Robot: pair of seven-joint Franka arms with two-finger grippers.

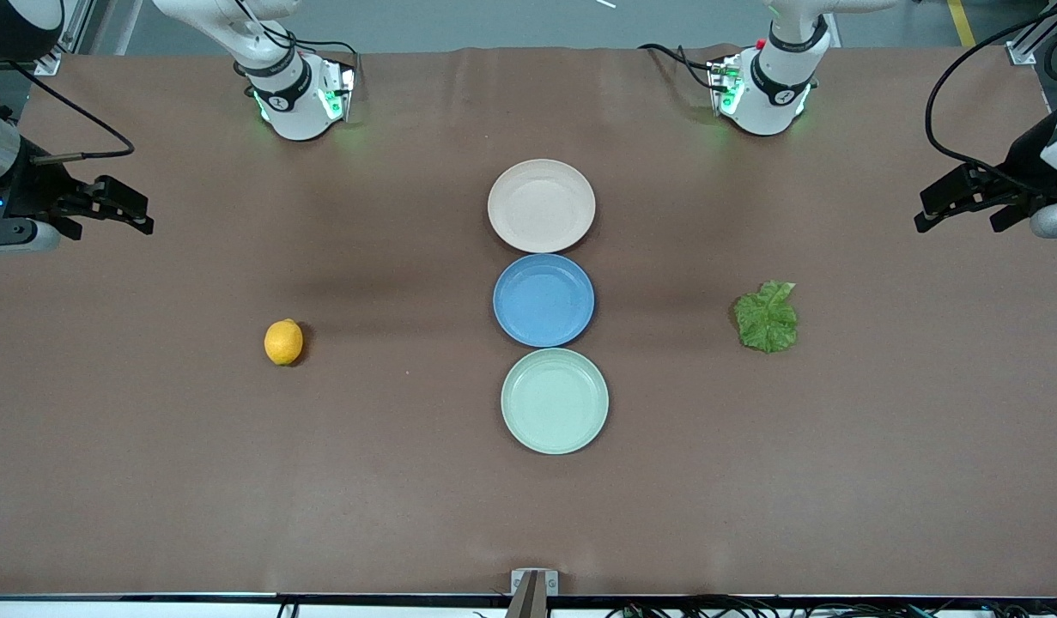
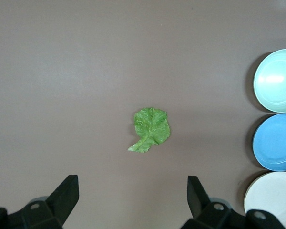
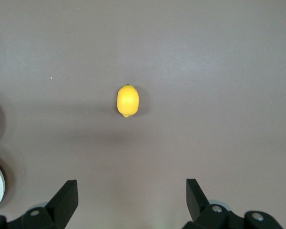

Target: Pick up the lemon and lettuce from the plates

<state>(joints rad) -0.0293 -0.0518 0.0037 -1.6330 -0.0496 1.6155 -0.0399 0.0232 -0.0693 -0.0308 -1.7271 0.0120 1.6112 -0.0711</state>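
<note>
Plates (image 1: 541, 206) three — lemon (image 1: 283, 342) one, lettuce (image 1: 767, 318) one

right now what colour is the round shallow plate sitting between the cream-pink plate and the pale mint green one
Blue: the middle round shallow plate is a plain medium blue, no pattern. It shows best in the front view.
</note>
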